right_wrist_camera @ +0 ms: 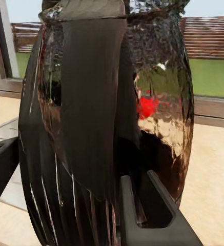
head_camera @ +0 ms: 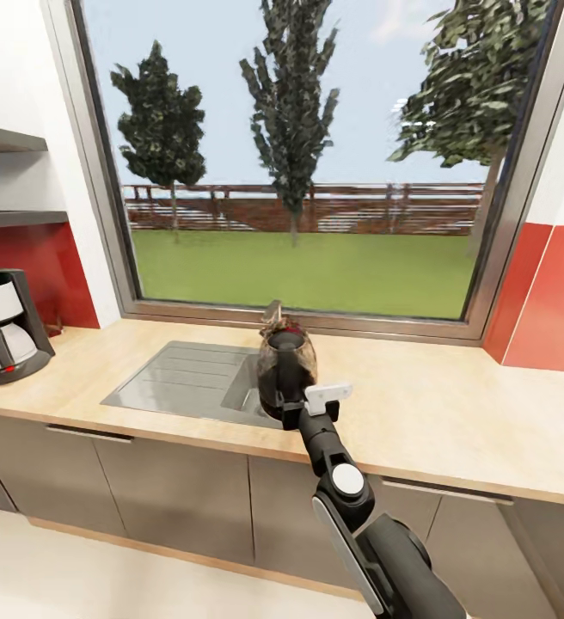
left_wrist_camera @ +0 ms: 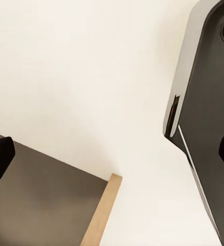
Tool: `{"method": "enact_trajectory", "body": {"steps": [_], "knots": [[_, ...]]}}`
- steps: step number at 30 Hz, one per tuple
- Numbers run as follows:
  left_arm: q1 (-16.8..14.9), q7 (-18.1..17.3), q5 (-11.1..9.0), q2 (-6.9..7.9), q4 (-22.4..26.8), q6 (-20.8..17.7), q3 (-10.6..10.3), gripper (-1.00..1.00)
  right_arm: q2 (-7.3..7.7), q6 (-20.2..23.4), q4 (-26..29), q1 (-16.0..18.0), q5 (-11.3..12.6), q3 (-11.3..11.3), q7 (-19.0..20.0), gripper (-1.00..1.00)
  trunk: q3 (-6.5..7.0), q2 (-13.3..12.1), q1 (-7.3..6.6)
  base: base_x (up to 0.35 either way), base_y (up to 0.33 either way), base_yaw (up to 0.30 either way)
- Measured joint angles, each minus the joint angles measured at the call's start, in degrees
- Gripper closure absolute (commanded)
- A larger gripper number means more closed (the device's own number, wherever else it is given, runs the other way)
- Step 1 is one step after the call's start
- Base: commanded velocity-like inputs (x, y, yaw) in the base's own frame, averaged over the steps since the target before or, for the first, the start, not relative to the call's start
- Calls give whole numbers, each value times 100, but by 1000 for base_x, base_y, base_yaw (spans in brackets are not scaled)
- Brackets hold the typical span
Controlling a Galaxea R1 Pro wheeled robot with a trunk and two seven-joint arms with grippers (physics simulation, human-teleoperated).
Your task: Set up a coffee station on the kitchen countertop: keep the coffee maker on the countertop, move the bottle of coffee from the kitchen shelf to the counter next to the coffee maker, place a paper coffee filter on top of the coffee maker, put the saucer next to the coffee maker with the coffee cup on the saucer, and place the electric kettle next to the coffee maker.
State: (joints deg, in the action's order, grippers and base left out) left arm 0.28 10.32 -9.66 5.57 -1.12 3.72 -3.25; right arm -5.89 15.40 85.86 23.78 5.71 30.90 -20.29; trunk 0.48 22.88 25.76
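Right claw point(right_wrist_camera: 65, 205) seemingly around electric kettle point(head_camera: 285, 370)

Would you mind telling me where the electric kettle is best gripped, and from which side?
Best by the black loop handle, from the robot's side. The electric kettle is held upright above the sink with that handle facing the right gripper; its rounded glass body looks too wide and slick, while the handle is a narrow vertical strap.

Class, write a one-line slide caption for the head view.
Right gripper holds the electric kettle above the sink; coffee maker stands far left.
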Motion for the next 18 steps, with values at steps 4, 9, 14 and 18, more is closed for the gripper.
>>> {"method": "enact_trajectory", "body": {"steps": [4,9,14,18], "knots": [[0,0,0,-2,0,0,0,-100,-8,1,1,0,1,6,-2,100,0,0,0,0,0,0],[0,0,0,-1,0,0,-1,-100,-3,4,7,0,0,24,-2,100,0,0,0,0,0,8],[0,0,1,6,1,7,-8,-100,-3,9,10,0,-3,26,-7,100,12,1,0,0,0,221],[0,1,1,2,1,8,-8,-100,-2,10,10,0,-3,26,-8,100,26,1,0,0,0,253]]}}
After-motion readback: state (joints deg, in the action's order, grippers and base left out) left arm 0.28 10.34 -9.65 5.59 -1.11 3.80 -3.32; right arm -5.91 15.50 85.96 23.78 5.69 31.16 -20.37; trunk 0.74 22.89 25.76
